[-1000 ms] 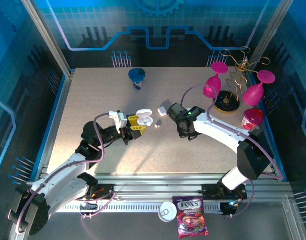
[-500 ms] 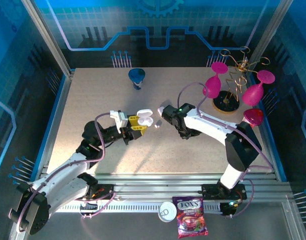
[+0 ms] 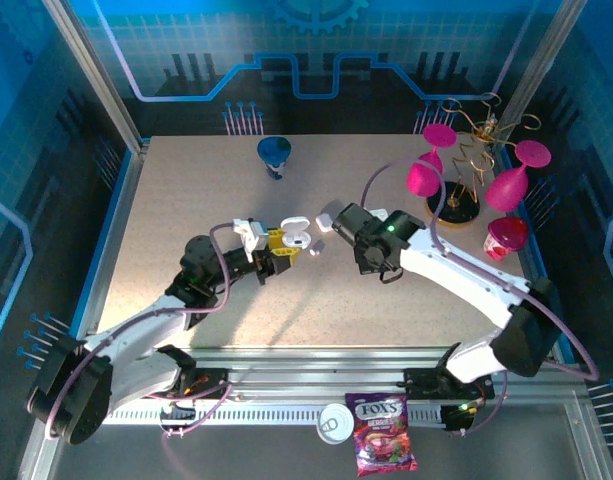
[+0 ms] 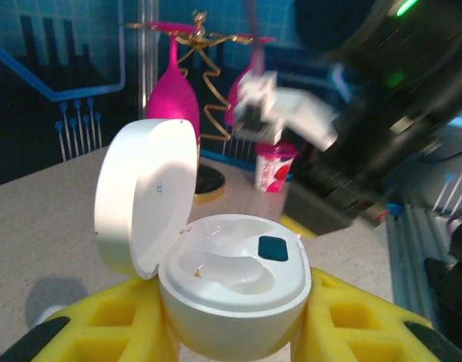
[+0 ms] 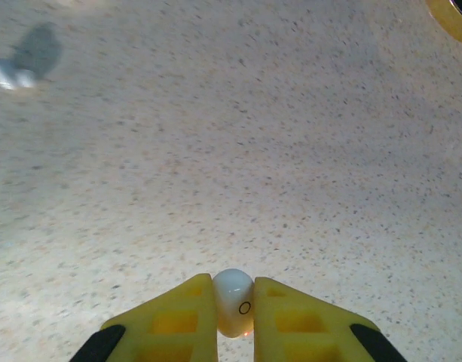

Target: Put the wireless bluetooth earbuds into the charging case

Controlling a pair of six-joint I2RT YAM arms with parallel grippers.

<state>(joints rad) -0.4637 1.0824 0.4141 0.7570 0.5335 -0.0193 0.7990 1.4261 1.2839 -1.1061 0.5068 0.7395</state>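
My left gripper (image 4: 232,332) is shut on the open white charging case (image 4: 232,280), its yellow fingers (image 4: 366,320) pressed on both sides. The lid (image 4: 145,194) stands up at the left and both wells look empty. In the top view the case (image 3: 293,236) sits mid-table in my left gripper (image 3: 276,250). My right gripper (image 5: 234,305) is shut on one tiny white earbud (image 5: 234,296), held well above the table. My right gripper (image 3: 338,230) hovers just right of the case. Another earbud (image 3: 317,248) lies on the table between them, also visible as earbud (image 5: 10,74).
A gold rack (image 3: 456,205) with pink goblets (image 3: 422,172) stands at the back right, a pink cup (image 3: 506,237) beside it. A blue cup (image 3: 275,153) sits at the back. A candy bag (image 3: 382,445) and a white lid (image 3: 336,423) lie on the front rail.
My left arm has stretched forward, carrying the case slightly right toward the right gripper. The right arm has shifted its pose, its gripper staying close beside the case.
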